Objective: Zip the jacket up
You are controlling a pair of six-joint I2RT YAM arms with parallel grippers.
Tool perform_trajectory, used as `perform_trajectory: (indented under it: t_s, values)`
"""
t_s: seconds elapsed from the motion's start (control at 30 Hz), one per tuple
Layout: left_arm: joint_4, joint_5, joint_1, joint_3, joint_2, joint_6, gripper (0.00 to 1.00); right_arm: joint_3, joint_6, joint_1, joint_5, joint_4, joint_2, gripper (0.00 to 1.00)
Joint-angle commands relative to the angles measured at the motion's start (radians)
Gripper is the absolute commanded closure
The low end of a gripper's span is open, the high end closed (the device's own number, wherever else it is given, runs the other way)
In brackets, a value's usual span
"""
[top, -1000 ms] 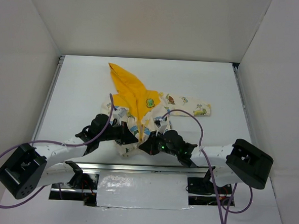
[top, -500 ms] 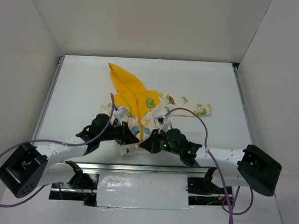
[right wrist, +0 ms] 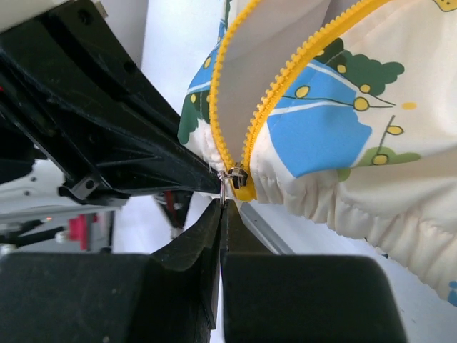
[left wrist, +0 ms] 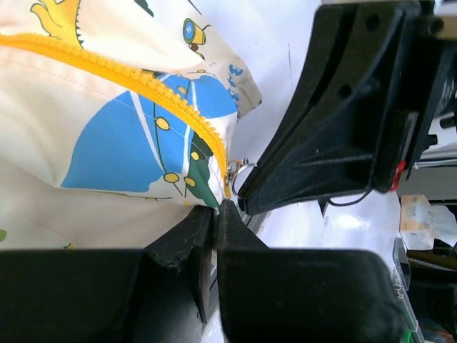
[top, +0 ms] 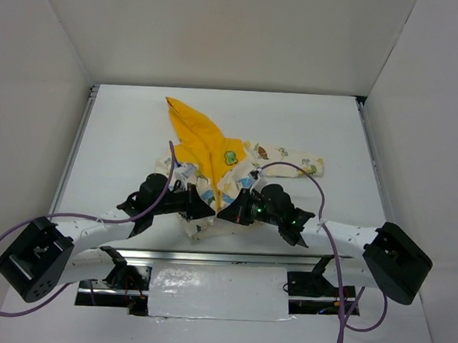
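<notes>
White table (top: 122, 134) bears jacket (top: 203, 143), hem (left wrist: 128, 196) pinched by left gripper (left wrist: 218, 209) and zipper pull by right gripper (right wrist: 223, 206).

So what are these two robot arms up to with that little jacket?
They are trying to zip up the jacket on the table. The left gripper pinches its bottom hem beside the zipper; the right gripper is closed on the zipper pull at the very bottom. The yellow teeth above the pull stand apart, so the jacket is not yet zipped.

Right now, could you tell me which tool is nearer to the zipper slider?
Right. The right tool pinches the pull of the zipper slider; the left tool grips the jacket hem just beside it.
</notes>
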Motion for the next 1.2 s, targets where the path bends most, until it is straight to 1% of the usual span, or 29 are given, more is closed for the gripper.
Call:
perform_trajectory:
  t_s: [0.0,0.07,0.17,0.23,0.27,0.3,0.37,0.47,0.57,0.67,0.77,0.9,1.0,1.13,1.17]
  values:
    - [-0.006,0.044,-0.021,-0.019,0.003,0.048,1.0,0.071,0.077,-0.07,-0.065,0.081,-0.01,1.0]
    - [-0.014,0.037,-0.033,-0.018,0.012,0.053,1.0,0.092,0.073,-0.084,-0.078,0.071,-0.015,1.0]
    - [-0.043,0.013,-0.05,-0.005,0.027,0.066,1.0,0.123,0.093,-0.098,-0.199,0.124,-0.001,1.0]
    - [-0.046,0.01,-0.056,-0.002,0.043,0.071,1.0,0.151,0.098,-0.098,-0.263,0.12,0.013,1.0]
    - [-0.045,0.01,-0.057,0.001,0.049,0.071,1.0,0.161,0.09,-0.096,-0.271,0.105,0.019,1.0]
    - [-0.042,0.013,-0.059,0.001,0.052,0.071,1.0,0.174,0.083,-0.098,-0.274,0.066,0.027,1.0]
    - [-0.037,0.019,-0.065,0.001,0.06,0.069,1.0,0.16,0.077,-0.104,-0.227,0.045,0.024,1.0]
    - [-0.036,0.018,-0.077,0.004,0.061,0.068,1.0,0.139,0.078,-0.122,-0.194,0.038,0.027,1.0]
    - [-0.051,0.01,-0.091,0.009,0.057,0.066,1.0,0.157,0.064,-0.147,-0.168,0.026,0.042,1.0]
    - [-0.069,-0.025,-0.12,0.007,0.041,0.057,1.0,0.249,0.037,-0.205,-0.144,-0.021,0.069,1.0]
    - [-0.082,-0.054,-0.157,-0.001,0.023,0.048,1.0,0.455,0.026,-0.272,-0.135,-0.109,0.172,1.0]
    - [-0.086,-0.079,-0.197,-0.016,0.009,0.036,1.0,0.632,0.052,-0.306,-0.13,-0.161,0.312,1.0]
    - [-0.104,-0.096,-0.215,-0.03,-0.005,0.033,1.0,0.675,0.118,-0.335,-0.161,-0.118,0.393,1.0]
    - [-0.141,-0.114,-0.222,-0.045,-0.031,0.037,1.0,0.704,0.132,-0.368,-0.138,-0.113,0.447,1.0]
    - [-0.141,-0.116,-0.225,-0.047,-0.043,0.039,1.0,0.724,0.135,-0.403,-0.135,-0.116,0.471,1.0]
